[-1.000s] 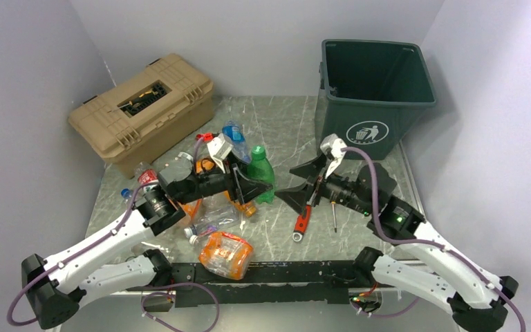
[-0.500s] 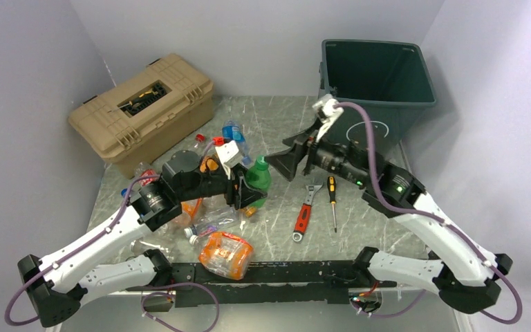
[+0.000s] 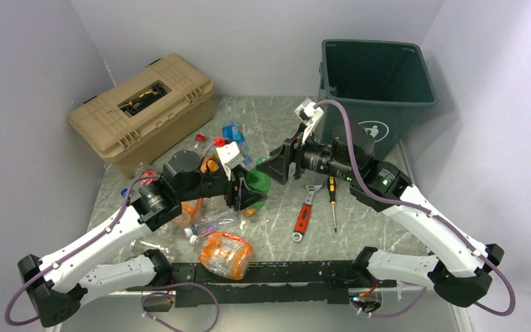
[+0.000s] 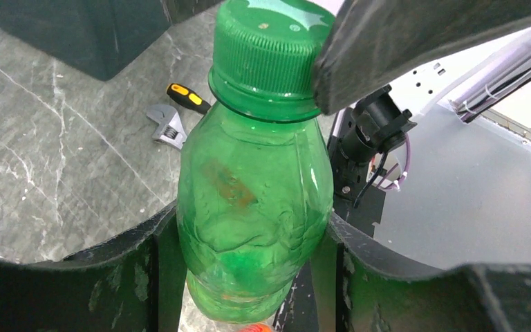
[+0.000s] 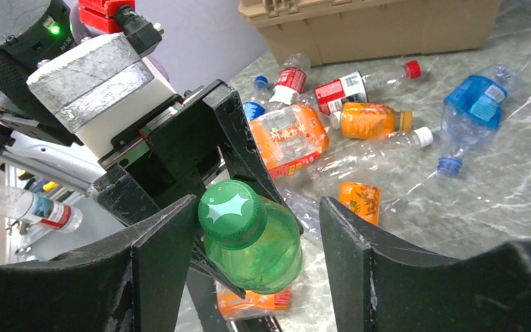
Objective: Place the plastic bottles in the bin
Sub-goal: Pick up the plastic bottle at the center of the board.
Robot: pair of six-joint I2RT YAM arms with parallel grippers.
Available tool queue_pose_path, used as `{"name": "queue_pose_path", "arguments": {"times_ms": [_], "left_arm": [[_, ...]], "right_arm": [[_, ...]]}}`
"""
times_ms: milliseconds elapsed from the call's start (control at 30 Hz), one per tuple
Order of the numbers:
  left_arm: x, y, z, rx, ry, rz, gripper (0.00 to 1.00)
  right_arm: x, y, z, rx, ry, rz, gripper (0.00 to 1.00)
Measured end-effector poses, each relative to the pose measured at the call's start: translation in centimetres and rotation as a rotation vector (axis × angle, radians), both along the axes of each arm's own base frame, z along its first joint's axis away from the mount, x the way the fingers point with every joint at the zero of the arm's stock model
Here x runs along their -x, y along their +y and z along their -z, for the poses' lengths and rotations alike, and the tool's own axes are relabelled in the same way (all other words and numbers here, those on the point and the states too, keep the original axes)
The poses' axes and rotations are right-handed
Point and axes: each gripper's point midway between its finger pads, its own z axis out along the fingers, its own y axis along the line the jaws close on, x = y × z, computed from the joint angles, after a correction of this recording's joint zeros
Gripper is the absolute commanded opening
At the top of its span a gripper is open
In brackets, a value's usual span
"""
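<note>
green bottle [image 4: 256, 180] clamped in left hand [image 4: 249, 232], cap [image 5: 231, 211] out, so the open right hand [image 5: 256, 214] straddling it can take over

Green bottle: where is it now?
Top view, mid-table, left of the wrench: the left gripper holds the green bottle in its jaws; right gripper straddles the cap.

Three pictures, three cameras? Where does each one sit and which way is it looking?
Top external: fixed high behind the arms, looking down at table, toolbox and bin; both arms show.
Left wrist: on the left arm, looking along the left gripper at the green bottle it clamps; its two fingers show.
Right wrist: on the right arm, looking back at that bottle's cap between the open fingers of the right gripper.
Shared: both wrist views show the green bottle, from opposite ends.
</note>
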Motion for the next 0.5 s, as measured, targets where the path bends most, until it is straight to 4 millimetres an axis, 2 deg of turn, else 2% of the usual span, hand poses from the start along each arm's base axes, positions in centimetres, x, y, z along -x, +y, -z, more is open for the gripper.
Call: {"name": "queue_pose_path", "arguments": {"times_ms": [233,333,367,433,467,500], "left_arm": [[-0.1,0.0,0.0,0.000,0.001,-0.003,0.09],[-0.1,-0.1,0.1,0.000,0.006,-0.002,0.14],[-0.1,-0.1,0.1,0.000,0.007,-0.003,0.25],[-0.1,-0.1,0.1,-0.001,0.008,-0.003,0.61],[-0.1,-0.1,0.2,-0.002,0.008,-0.003,0.89],[-0.2,-0.1,0.2,-0.002,0.010,-0.005,0.99]], "right_arm": [[0.6,1.2,0.8,0.007,0.038,-0.055,0.35],[0.7,1.3,0.9,0.006,0.038,-0.059,0.20],[0.7,1.3,0.9,0.006,0.038,-0.059,0.15],[0.7,1.3,0.9,0.005,0.036,-0.056,0.00],[0.7,1.2,0.9,0.005,0.035,-0.055,0.00],[0.6,1.2,0.9,0.005,0.034,-0.052,0.00]]}}
